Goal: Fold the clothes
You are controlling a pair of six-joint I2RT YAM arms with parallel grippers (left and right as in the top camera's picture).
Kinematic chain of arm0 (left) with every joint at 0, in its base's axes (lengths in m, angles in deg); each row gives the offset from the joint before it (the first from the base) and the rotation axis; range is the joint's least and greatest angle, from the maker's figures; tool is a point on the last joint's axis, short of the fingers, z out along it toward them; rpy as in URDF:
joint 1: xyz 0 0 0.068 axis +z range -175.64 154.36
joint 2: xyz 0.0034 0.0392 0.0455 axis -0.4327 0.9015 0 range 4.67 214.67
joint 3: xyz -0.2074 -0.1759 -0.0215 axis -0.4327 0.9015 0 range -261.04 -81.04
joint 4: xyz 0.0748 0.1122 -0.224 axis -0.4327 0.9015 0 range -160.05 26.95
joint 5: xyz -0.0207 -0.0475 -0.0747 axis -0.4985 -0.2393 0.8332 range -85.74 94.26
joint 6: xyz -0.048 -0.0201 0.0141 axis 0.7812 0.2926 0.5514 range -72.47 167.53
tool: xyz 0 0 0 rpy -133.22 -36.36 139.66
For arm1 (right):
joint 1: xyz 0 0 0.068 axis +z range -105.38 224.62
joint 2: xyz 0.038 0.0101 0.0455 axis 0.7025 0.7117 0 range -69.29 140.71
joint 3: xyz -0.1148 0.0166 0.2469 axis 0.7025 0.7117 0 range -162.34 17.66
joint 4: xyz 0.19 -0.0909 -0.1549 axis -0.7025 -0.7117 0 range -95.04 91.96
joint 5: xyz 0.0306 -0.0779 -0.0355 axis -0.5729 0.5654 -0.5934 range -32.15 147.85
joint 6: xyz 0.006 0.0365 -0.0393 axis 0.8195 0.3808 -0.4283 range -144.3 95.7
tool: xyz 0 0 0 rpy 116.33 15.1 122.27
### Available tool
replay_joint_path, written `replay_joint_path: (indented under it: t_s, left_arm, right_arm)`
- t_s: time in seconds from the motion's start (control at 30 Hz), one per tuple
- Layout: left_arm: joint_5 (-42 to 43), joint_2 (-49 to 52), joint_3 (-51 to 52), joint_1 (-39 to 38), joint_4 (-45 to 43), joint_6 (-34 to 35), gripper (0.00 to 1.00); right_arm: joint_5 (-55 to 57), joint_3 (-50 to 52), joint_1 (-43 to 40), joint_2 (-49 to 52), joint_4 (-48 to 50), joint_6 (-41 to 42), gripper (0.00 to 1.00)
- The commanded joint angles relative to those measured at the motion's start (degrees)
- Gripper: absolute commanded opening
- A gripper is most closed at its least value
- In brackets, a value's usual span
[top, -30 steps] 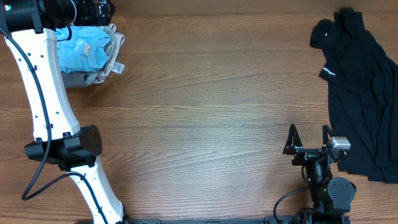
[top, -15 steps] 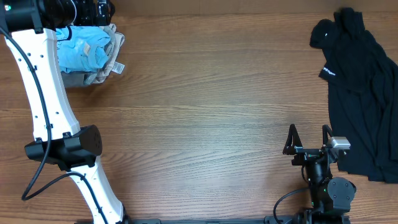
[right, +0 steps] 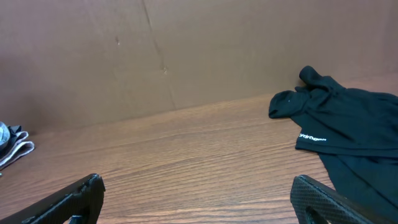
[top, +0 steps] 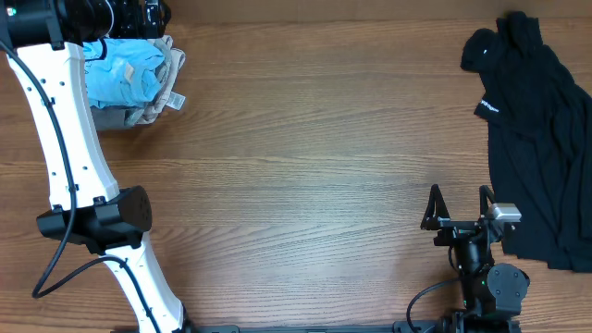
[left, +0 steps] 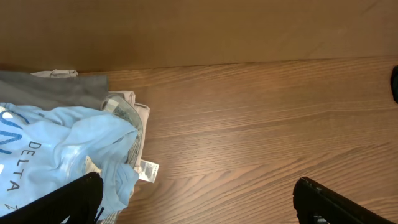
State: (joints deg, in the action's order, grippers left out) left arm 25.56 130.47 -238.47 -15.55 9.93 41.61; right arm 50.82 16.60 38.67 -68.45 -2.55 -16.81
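Closest to the robot's base, held well above the wooden table, is the right pincer. Its two black fingers stand wide apart. It is open and holds nothing. It is just beside the bottom edge of the black top, but too high for a finger to touch the cloth.

The black top lies on the right side of the table. It is not folded. It is spread out long and crumpled, from near the right pincer up to the far edge. It has small white words on it. In the right wrist view the black top lies ahead and to the right, near the brown wall.

The white arm on the left side reaches all the way to the far left corner. There sits a small pile of clothes. A light blue shirt with letters on it is on top, bunched up. A grey cloth lies under it, and a pale cloth sticks out on the side with a little tag.

The left pincer is over this pile. Its fingers are far apart, so it is open and grips nothing. Both fingers are well above the blue shirt and do not touch it.
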Motion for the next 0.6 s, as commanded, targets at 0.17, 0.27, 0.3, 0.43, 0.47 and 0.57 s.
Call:
replay_joint_path:
  t_s: [0.17, 0.27, 0.3, 0.43, 0.47, 0.57]
  left_arm:
    - [0.76, 0.33, -0.17, -0.37, -0.04, 0.59, 1.0]
    - [0.76, 0.44, -0.17, -0.37, -0.02, 0.57, 1.0]
    - [0.76, 0.24, -0.17, -0.37, -0.02, 0.57, 1.0]
    - [0.76, -2.01, -0.17, -0.48, -0.02, 0.59, 1.0]
    - [0.79, -3.02, -0.15, -0.48, -0.04, 0.59, 1.0]
    - [-0.59, -6.86, 1.64, -0.48, 0.02, 0.57, 1.0]
  right_arm:
    - [0.57, 0.61, 0.26, -0.68, 0.39, -0.07, 1.0]
    - [0.57, 0.61, 0.26, -0.68, 0.39, -0.07, 1.0]
    - [0.57, 0.61, 0.26, -0.68, 0.39, -0.07, 1.0]
    - [0.57, 0.61, 0.26, -0.68, 0.39, -0.04, 1.0]
    - [0.57, 0.61, 0.26, -0.68, 0.39, -0.07, 1.0]
    - [0.57, 0.61, 0.26, -0.68, 0.39, -0.04, 1.0]
